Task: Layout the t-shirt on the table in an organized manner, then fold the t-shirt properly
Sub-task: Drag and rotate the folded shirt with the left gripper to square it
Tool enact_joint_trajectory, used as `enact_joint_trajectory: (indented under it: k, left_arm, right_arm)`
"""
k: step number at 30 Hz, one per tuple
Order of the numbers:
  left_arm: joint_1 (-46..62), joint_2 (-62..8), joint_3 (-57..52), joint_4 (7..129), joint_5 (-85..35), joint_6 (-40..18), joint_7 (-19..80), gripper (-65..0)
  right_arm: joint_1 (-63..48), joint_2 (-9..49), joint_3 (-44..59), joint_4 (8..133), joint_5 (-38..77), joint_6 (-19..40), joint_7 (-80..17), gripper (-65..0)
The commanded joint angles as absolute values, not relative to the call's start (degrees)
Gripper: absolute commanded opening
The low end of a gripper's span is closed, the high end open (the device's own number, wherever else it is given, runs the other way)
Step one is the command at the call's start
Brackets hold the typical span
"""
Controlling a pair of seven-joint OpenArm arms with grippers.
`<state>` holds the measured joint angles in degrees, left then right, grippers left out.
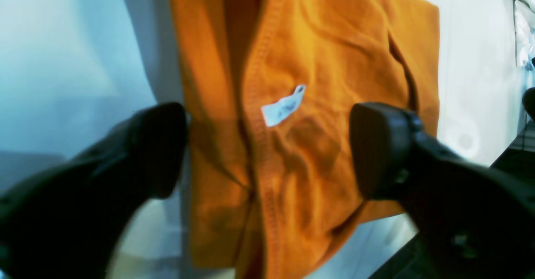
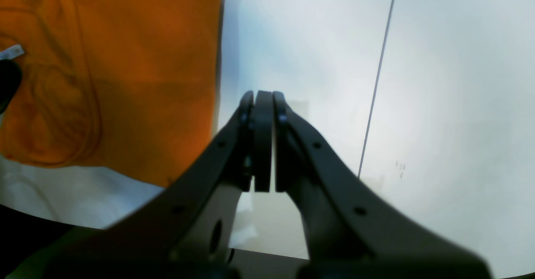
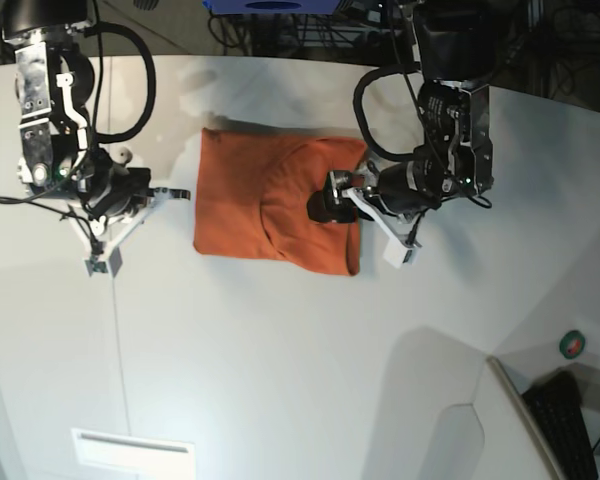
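I see the t-shirt (image 3: 270, 205) folded into a rectangle mid-desk (image 3: 300, 350), long axis across my view, collar end toward the left pincer (image 3: 332, 196), spread wide above it. The right pincer (image 3: 175, 194) is closed, empty, just beside the shirt.

Past the far edge it's pretty dark back there, just a tangle of black cables (image 3: 540, 40) and a blue box-shaped thing (image 3: 270, 5) poking in at the top. Bottom right corner has a black keyboard (image 3: 570, 420) and a small round green and red roll, maybe tape (image 3: 574, 345). Lighting's bright and even, soft shadows only.
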<state>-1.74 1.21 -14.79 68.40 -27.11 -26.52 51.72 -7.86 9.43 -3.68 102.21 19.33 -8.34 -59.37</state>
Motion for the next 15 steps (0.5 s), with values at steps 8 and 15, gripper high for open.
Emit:
enact_joint_trajectory:
  k: [8,15]
  left_arm:
    - [-5.41,-1.01,-14.02,64.04,-26.24,-26.07,52.97,-64.0]
    - [-10.15,-8.31,4.79,60.44,-26.51,-26.15,55.69,-65.0]
  right_arm:
    - [-7.16,9.89,-3.12,102.99,19.47,-7.96,-57.71,-65.0]
    - [-8.48,10.59,1.89,102.81,19.38,-7.96,-54.73,-65.0]
